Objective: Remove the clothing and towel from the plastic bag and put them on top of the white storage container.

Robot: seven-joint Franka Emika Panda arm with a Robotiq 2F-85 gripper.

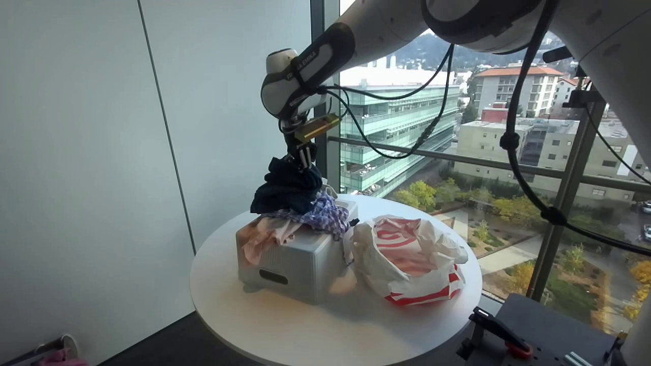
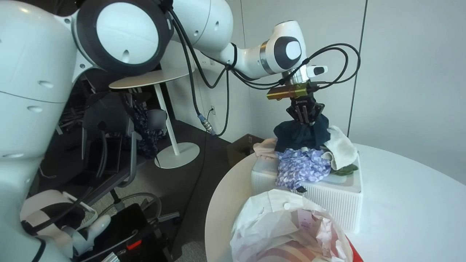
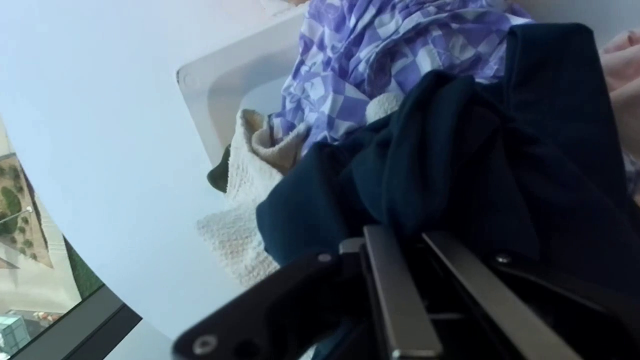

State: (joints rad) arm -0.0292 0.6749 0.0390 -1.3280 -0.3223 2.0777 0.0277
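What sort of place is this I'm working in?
Probably an upper-floor office or lab room: a large window looks down on trees and buildings, and a pedestal table stands in the background.

Clothing purple-white checked; cloth navy; bag white, red-marked

In an exterior view, the white rectangular plastic container stands on the round white table, just left of the thin white plastic bag with red markings. On the container, in an exterior view, the purple-and-white patterned fabric garment hangs over the near edge; behind it, left to right, lie the pale pink-beige cloth, the bunched dark navy cloth and the off-white textured towel, with a dark green cloth under the towel. The navy cloth tops the heap.
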